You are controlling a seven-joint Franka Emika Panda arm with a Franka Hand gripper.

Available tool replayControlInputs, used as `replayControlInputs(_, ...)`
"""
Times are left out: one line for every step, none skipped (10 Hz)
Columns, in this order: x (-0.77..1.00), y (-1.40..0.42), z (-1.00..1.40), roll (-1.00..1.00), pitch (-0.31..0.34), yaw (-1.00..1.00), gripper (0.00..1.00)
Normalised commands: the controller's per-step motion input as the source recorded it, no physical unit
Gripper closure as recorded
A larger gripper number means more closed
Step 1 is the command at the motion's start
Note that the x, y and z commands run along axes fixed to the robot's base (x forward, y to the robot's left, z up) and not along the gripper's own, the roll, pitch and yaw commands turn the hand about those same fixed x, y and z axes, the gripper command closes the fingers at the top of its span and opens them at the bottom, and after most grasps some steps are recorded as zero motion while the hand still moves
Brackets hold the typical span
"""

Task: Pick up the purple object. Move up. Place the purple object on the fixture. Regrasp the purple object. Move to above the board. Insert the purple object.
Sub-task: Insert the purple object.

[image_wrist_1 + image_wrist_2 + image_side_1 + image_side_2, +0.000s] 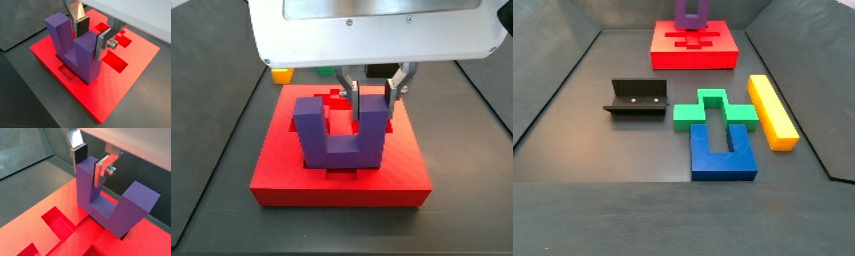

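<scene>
One purple object, prongs up, stands on the single red board. Hand pinches one prong. One fixture, well apart on the desk.

The gripper is held low over the board, pointed straight down in a side view. Its silver fingers are closed on one prong of the upright purple object, as seen in both wrist views.
</scene>
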Motion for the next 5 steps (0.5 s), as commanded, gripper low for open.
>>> replayControlInputs(0.0,-0.13,-0.18,0.0,-0.01,0.0,1.0)
replayControlInputs(0.0,-0.07,-0.12,-0.03,0.0,0.0,1.0)
replayControlInputs(0.0,-0.01,-0.15,-0.03,0.0,0.0,1.0)
replayControlInputs(0.01,0.0,-0.23,-0.02,-0.013,0.0,1.0)
replayControlInputs(0.07,0.03,-0.33,-0.02,-0.027,0.0,1.0)
